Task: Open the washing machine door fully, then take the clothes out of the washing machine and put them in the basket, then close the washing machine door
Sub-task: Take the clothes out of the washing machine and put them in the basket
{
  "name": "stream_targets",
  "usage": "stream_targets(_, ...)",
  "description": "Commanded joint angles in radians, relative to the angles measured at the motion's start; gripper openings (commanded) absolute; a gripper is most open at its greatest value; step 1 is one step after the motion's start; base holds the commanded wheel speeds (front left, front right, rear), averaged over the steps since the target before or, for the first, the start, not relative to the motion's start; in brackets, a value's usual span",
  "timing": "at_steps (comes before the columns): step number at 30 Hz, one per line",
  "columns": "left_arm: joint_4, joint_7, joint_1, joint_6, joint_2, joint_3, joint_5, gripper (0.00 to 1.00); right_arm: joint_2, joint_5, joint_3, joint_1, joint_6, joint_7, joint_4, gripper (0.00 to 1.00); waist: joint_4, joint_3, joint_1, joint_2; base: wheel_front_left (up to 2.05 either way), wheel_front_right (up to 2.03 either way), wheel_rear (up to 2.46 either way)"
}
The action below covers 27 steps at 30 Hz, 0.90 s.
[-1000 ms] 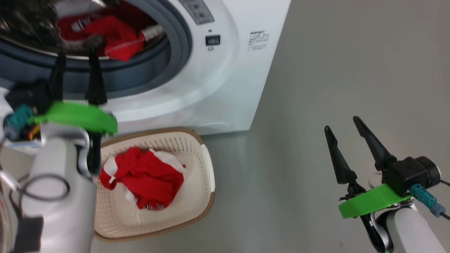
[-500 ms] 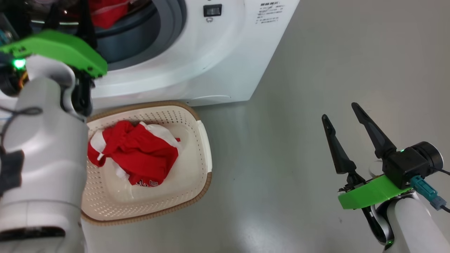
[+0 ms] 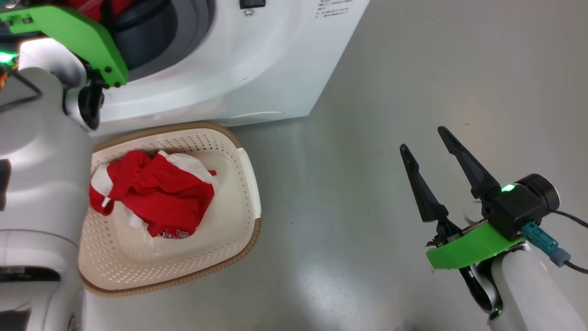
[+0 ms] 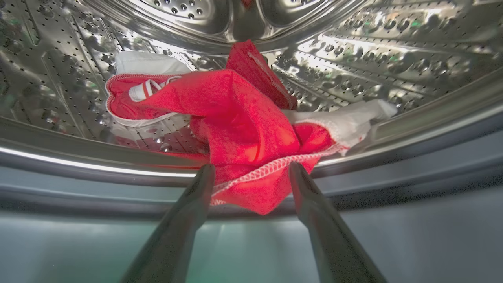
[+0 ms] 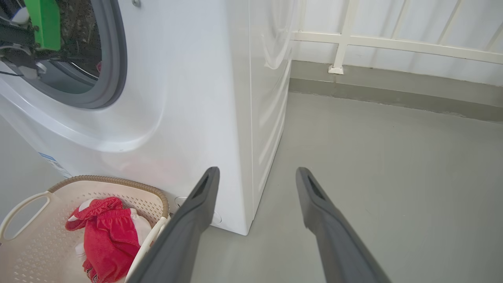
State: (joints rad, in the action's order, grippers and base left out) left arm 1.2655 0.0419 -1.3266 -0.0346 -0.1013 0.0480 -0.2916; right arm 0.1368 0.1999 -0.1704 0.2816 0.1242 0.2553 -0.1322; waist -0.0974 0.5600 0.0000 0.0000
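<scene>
The left pincer (image 4: 249, 173) reaches into the washing machine (image 3: 239, 64) with its fingers spread. A red garment (image 4: 243, 125) spills over the lip of the steel drum (image 4: 353, 47) and hangs between the tips, unclamped. More red clothes (image 3: 151, 193) lie bundled in the basket (image 3: 250, 184), which stands on the floor (image 3: 367, 115) just before the machine, while the right pincer (image 3: 421, 138) hovers wide open and empty, well apart from the basket.

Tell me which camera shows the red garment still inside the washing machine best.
The left wrist view: the garment lies spread across the drum, its hem between the open jaws. The head view catches a red sliver at its top edge; the right wrist view, barely a speck in the opening.
</scene>
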Motion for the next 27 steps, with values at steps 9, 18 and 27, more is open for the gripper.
stream_targets(9,0.007,0.060,-0.020,0.004,-0.087,0.058,0.056,1.00,0.001,0.046,-0.059,0.027,0.007,0.006,0.019,1.00,-0.046,0.021,0.0000,0.0000,0.00,0.00,0.00)
stream_targets(18,0.009,0.010,-0.019,0.059,-0.110,0.100,0.090,0.00,-0.011,0.048,-0.054,0.035,0.007,0.006,0.010,1.00,-0.064,0.020,0.0000,0.0000,0.00,0.00,0.00)
stream_targets(27,-0.010,-0.188,0.046,0.089,-0.116,0.098,0.080,0.00,-0.018,0.047,-0.048,0.013,0.007,0.006,-0.008,1.00,-0.052,-0.040,0.0000,0.0000,0.00,0.00,0.00)
